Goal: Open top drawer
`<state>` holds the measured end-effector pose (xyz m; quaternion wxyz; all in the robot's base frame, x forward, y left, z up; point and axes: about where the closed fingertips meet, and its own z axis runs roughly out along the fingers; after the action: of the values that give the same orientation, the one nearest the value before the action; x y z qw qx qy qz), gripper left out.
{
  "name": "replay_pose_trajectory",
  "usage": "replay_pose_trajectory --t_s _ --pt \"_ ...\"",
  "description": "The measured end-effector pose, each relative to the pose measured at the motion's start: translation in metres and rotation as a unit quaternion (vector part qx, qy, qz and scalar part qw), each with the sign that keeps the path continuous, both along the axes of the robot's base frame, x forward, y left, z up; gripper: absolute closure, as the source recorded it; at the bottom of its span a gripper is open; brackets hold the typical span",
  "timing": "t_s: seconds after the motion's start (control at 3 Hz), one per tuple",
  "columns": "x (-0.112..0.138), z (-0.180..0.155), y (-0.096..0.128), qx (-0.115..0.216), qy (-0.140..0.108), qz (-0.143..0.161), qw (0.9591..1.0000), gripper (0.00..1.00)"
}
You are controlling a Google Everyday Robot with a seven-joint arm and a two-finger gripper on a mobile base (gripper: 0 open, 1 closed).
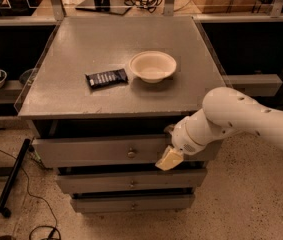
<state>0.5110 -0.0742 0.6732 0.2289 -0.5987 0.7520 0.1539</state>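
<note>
Tool: lower centre-right of the frame, against the right part of the top drawer, right of its knob; opening and any grip cannot be told.
Arm: white, entering from the right edge and sloping down-left.
Top drawer: just under the counter, a dark gap above its front.
Counter: carries a bowl and a dark snack bar.

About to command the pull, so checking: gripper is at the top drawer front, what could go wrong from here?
The gripper sits right of the knob on the top drawer, straddling its top edge, so a pull may slip. A jerk could shake the bowl above.
</note>
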Motion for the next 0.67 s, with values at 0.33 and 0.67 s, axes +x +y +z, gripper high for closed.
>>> replay_pose_trajectory --t_s 0.33,0.67 --pt "0.0000 0.0000 0.0000 0.000 0.000 0.000 1.0000 0.62" --pt "0.0000 0.0000 0.0000 0.000 0.000 0.000 1.0000 0.85"
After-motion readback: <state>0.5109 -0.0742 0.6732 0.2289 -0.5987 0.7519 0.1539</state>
